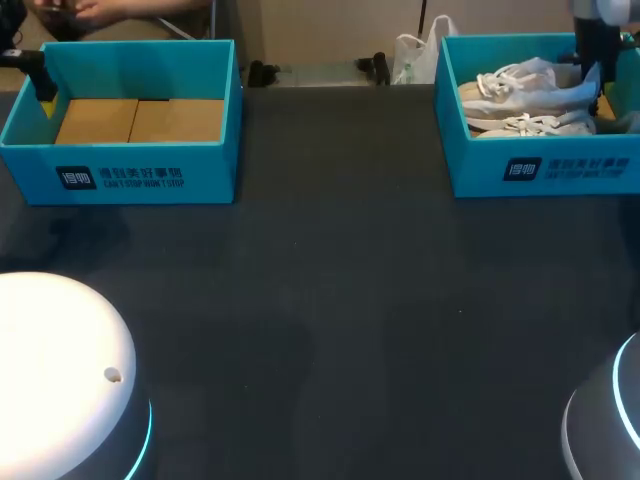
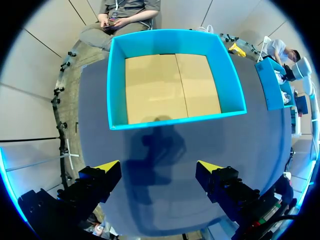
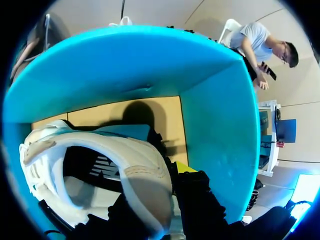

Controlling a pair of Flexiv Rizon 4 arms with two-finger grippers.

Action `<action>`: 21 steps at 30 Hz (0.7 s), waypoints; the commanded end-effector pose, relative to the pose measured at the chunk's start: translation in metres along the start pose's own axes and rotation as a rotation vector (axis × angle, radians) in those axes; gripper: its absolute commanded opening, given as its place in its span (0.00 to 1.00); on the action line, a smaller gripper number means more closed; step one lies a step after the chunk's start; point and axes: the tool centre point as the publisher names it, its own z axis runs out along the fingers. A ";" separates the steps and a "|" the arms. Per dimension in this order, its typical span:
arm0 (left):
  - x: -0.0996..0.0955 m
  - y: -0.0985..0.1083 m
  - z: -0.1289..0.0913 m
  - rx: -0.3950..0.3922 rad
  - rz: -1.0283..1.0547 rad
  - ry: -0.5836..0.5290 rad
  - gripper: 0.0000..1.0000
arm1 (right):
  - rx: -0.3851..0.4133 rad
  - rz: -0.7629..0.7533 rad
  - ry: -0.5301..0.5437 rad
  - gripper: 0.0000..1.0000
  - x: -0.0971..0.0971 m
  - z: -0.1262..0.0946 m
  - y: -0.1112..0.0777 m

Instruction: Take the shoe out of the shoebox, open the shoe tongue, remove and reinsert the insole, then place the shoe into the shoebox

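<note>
- Evidently we are near the end of the job: the shoe lies inside the right shoebox, on its cardboard floor and close to the teal end wall
- We judge the right arm has gone down into that box to set down the shoe, held by its heel, the stiffest part and an easy handle for bringing it back over the wall
- Our right tool straddles the heel collar, one finger seemingly inside the opening and the other outside, narrowly set and apparently pinching the padded rim; only one yellow tip shows, so we take the grip as likely rather than certain
- What looks like a second white shoe lies alongside in the same box
- Our left tool hangs above the bench just short of the left shoebox, fingers spread wide, holding nothing and touching nothing
- That left box holds only its bare cardboard floor, so we read the left arm as parked out of the way, idle while the shoe goes back in
</note>
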 end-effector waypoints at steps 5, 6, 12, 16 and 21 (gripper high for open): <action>0.000 0.001 0.000 0.001 0.000 -0.001 1.00 | 0.044 -0.012 0.008 0.00 0.005 0.017 0.010; 0.000 0.001 0.000 0.001 0.000 -0.001 1.00 | 0.041 -0.018 0.012 0.00 0.005 0.017 0.009; 0.000 0.001 0.000 0.001 0.000 -0.001 1.00 | 0.020 -0.057 0.060 0.00 -0.001 0.020 0.004; 0.000 0.001 0.000 0.001 0.000 -0.001 1.00 | 0.008 -0.056 0.066 0.00 -0.007 0.016 0.000; 0.000 0.001 0.000 0.001 0.000 -0.001 1.00 | -0.002 -0.076 0.098 0.00 -0.008 0.019 0.001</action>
